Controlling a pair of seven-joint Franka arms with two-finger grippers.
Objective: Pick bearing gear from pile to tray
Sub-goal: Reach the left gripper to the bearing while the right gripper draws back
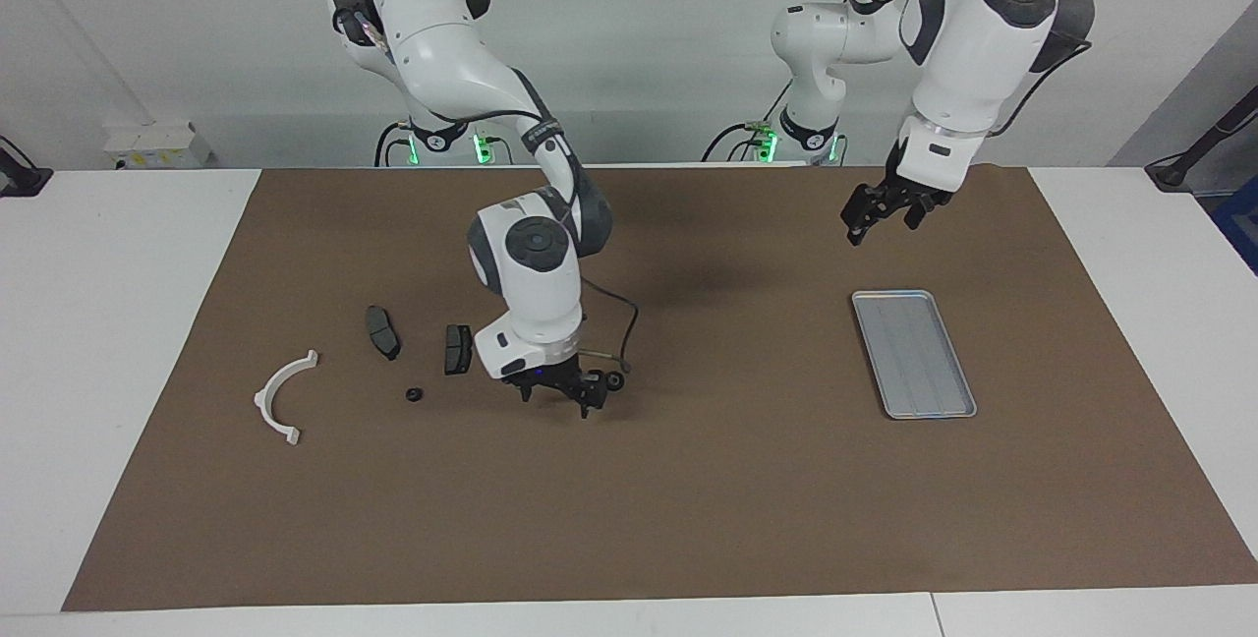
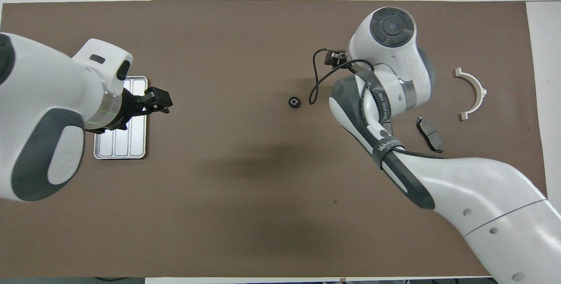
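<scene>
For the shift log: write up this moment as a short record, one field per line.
right hand: low over the mat, beside the pile
left hand: raised over the mat by the tray, moving
tray: toward the left arm's end, no gear in it
loose bearing gear: on the mat beside the right hand, toward the tray
second bearing gear: in the pile, by the brake pads
white bracket: toward the right arm's end
</scene>
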